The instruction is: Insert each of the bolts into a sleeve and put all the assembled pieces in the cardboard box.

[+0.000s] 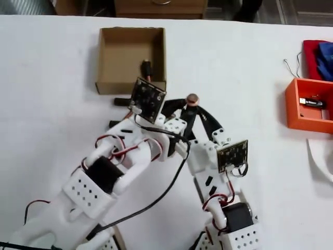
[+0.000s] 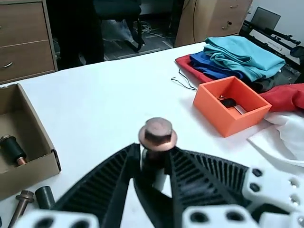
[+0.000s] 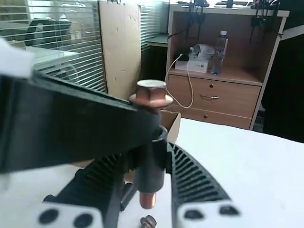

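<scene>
Right wrist view, copper hex-head bolt [image 3: 151, 97], black sleeve [image 3: 149, 166]

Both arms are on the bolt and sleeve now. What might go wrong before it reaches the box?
1. The left tool grips the bolt under its head while the right tool grips the sleeve. If one pulls away before the other releases, the bolt may slide out or the piece may drop.
2. A loose bolt and loose sleeve lie by the cardboard box; a low carry might knock them.
</scene>
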### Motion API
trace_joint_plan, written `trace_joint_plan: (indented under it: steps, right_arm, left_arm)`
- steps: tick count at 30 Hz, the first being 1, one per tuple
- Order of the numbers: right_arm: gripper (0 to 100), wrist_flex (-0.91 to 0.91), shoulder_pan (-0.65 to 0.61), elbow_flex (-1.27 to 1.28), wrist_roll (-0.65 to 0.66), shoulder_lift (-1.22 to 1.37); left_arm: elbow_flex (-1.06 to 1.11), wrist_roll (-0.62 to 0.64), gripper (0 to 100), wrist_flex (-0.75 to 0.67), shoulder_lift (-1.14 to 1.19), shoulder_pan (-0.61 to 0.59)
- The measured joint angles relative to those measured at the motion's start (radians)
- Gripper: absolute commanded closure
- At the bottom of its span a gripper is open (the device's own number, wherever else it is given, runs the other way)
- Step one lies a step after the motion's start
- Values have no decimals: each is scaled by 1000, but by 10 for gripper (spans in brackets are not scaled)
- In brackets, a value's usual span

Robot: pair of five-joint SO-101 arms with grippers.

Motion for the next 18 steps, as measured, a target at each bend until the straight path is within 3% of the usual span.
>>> trace_joint_plan:
  steps: [6,18]
  right_arm:
    - [975,11,-2,-2,-2,-2]
    - [976,12,-2,-2,-2,-2]
  left_arm:
    - [-48,0,854,25,3,0]
    - [-319,0,854,216,2,-15]
